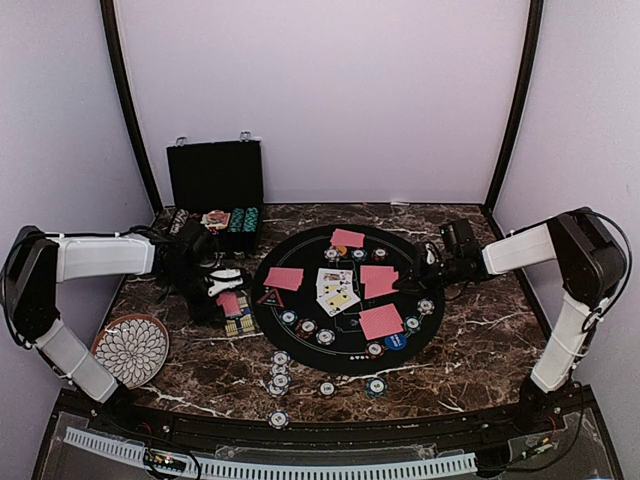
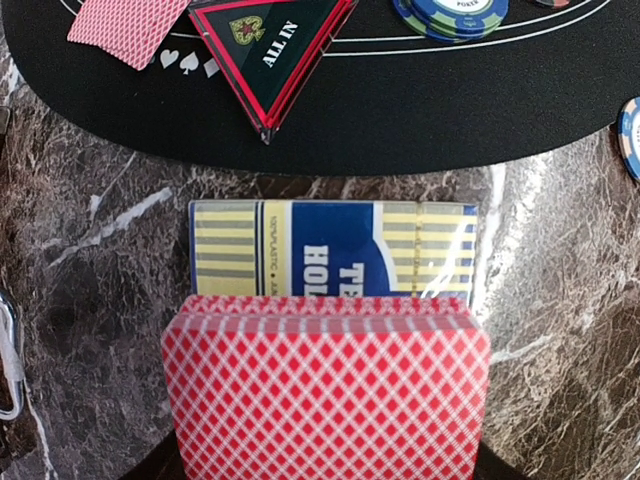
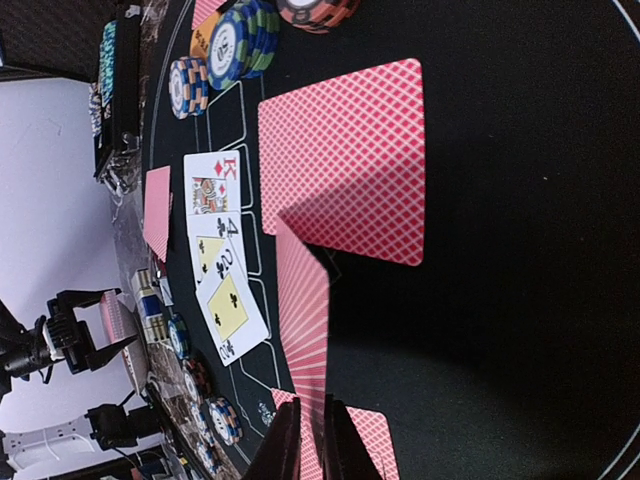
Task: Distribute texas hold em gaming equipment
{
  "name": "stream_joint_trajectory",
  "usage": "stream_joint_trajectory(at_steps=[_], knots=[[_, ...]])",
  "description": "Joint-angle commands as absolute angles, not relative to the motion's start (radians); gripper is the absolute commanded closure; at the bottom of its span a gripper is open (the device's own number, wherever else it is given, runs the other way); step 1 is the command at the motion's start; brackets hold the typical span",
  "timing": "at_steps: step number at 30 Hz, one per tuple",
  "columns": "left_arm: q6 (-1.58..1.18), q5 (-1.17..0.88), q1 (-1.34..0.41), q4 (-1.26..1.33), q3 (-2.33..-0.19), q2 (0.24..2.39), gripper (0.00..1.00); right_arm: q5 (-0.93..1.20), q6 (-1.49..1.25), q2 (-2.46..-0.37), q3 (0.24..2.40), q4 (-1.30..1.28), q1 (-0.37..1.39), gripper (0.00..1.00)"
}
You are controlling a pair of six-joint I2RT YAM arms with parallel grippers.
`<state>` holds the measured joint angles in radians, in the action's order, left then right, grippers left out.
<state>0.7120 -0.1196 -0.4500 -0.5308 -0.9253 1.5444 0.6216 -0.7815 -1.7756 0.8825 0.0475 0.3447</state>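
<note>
Poker chips [image 1: 279, 372] are lying loose on the marble table [image 1: 480, 350] at the near edge, one more chip [image 1: 278, 419] sitting closest to the arm bases. Just beyond them, the round black mat [image 1: 430, 330] is carrying four face-down red-backed cards [image 1: 381, 321], three face-up cards [image 1: 336, 288] at its centre, further chips along its near rim, and the red-edged black triangle marker [image 2: 275, 50] at its left edge, reading "ALL IN".

At the left, the left gripper [image 1: 228, 290] is hovering beside the mat. In the left wrist view it is holding a stack of red-backed cards [image 2: 325, 385] between its closed fingers, above a blue-and-yellow card box [image 2: 335, 250] lying flat on the table. A flower-patterned plate [image 1: 130, 350] is resting near the left arm's lower link.

At the right, the right gripper [image 3: 312, 440] is reaching over the mat's right side. Its fingers are standing nearly closed, pinching the edge of one red-backed card [image 3: 303, 340] held on edge above the mat. Another face-down card [image 3: 345, 160] is lying flat just beyond it, with the king of diamonds [image 3: 213, 182] leading the face-up row to its left.

Farthest back, the black hinged case [image 1: 215, 185] is standing open against the wall, with chips racked inside.
</note>
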Motion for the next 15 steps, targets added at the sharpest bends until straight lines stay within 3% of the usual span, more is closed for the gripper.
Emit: stream_joint_trajectory(at_steps=[1, 15], knots=[[0.744, -0.149, -0.408, -0.554, -0.904, 1.494, 1.0, 0.588, -0.744, -1.735, 0.9, 0.005, 0.339, 0.9], [0.857, -0.141, -0.35, -0.59, -0.755, 1.417, 1.0, 0.552, -0.715, -1.694, 0.923, -0.082, 0.339, 0.54]])
